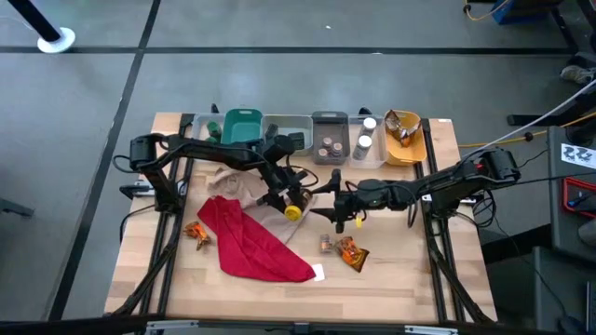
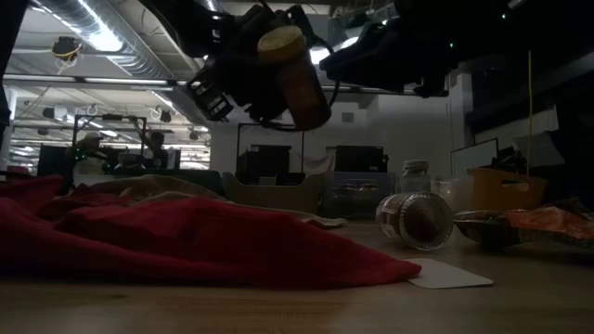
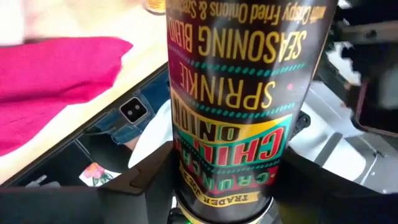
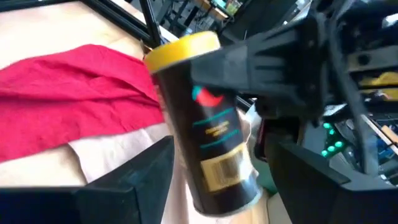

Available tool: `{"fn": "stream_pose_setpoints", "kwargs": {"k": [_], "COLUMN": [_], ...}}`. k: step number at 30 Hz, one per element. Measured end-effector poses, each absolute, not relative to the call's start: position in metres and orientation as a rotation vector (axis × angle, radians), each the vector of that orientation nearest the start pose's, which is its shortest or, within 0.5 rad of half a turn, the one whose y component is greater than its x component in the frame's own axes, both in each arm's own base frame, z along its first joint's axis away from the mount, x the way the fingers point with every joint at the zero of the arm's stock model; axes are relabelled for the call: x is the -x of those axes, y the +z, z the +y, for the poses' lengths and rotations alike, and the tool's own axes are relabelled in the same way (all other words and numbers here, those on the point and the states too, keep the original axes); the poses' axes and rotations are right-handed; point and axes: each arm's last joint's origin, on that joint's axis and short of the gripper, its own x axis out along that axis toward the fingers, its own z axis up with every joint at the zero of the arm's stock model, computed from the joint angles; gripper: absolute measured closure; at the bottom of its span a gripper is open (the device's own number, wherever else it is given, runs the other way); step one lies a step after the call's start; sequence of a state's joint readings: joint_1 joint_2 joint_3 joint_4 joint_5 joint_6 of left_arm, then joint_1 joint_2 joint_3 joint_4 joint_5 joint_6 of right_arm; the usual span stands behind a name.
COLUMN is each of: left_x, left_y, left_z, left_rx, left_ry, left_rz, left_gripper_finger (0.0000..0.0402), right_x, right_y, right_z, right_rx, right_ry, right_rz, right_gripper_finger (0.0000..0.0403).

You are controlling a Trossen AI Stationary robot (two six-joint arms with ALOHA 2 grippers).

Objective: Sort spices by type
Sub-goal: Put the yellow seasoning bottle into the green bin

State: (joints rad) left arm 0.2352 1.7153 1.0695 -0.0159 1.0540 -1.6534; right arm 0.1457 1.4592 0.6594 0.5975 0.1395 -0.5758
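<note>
A dark spice bottle (image 1: 293, 209) with a yellow cap (image 2: 280, 41) hangs over the table's middle, above the tan cloth (image 1: 237, 186). My left gripper (image 1: 282, 197) comes in from the left and is shut on it. My right gripper (image 1: 340, 212) stands open a short way to the bottle's right, pointing at it without touching. A small jar (image 2: 415, 220) lies on its side next to an orange packet (image 1: 352, 253). A second packet (image 1: 197, 233) lies left of the red cloth (image 1: 251, 247). My left gripper pinches the bottle between its two fingers on the labelled side just below the yellow cap (image 4: 181, 76). The fingers (image 4: 249, 56) come about level from the table's left and lie across the bottle. The bottle is clear of the table and tilted, cap up and toward the near edge.
Along the far edge stand a teal bin (image 1: 240, 126), grey bins (image 1: 328, 135) holding small jars, white-capped jars (image 1: 366, 140) and a yellow bin (image 1: 405, 140). A white card (image 1: 318, 273) lies at the red cloth's near right corner.
</note>
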Motion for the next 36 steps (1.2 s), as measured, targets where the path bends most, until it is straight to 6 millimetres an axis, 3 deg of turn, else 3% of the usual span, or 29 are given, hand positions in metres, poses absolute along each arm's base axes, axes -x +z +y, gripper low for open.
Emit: {"fn": "stream_pose_setpoints", "kwargs": {"k": [29, 36], "left_x": [-0.363, -0.365], "left_y": [0.227, 0.226], "left_z": [0.047, 0.039], "left_rx": [1.904, 1.917], "left_ry": [-0.189, -0.178], "left_rz": [0.971, 0.987], "left_gripper_finger": [0.0196, 0.0196], "right_x": [-0.296, -0.304], "right_y": [0.213, 0.201], "right_z": [0.04, 0.041], "right_rx": [0.672, 0.813], "right_ry": [0.059, 0.055], "right_rz": [0.192, 0.199], "right_gripper_finger": [0.0151, 0.0151]}}
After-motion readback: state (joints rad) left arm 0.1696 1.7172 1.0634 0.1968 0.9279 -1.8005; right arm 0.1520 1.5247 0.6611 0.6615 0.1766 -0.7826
